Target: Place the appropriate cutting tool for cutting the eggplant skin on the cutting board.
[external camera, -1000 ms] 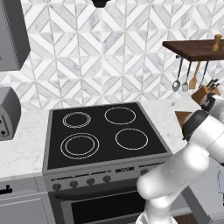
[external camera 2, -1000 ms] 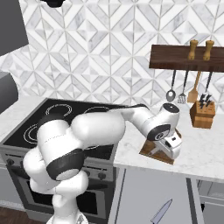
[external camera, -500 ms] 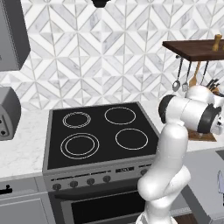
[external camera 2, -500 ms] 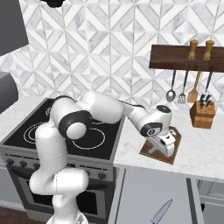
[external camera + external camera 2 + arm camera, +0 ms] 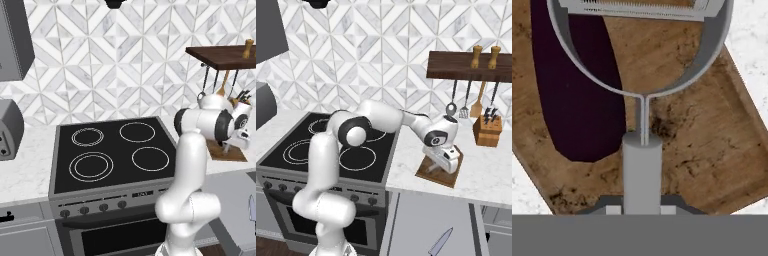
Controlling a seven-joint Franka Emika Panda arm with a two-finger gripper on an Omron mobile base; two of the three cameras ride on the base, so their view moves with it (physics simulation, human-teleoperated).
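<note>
Jaws nearly shut on grey peeler (image 5: 641, 125) handle, gripper (image 5: 641, 207) low over board (image 5: 712, 150), peeler's long axis running straight out from jaws w/ blade at far end, eggplant (image 5: 577, 95) lying on board just left of handle, roughly parallel.

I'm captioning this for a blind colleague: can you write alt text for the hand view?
A grey peeler, its handle between the pincer tips, hangs over a brown wooden board, its round head with a toothed blade at the top. A dark purple eggplant lies on the board to the peeler's left, and white marbled counter shows at the corners.
</note>
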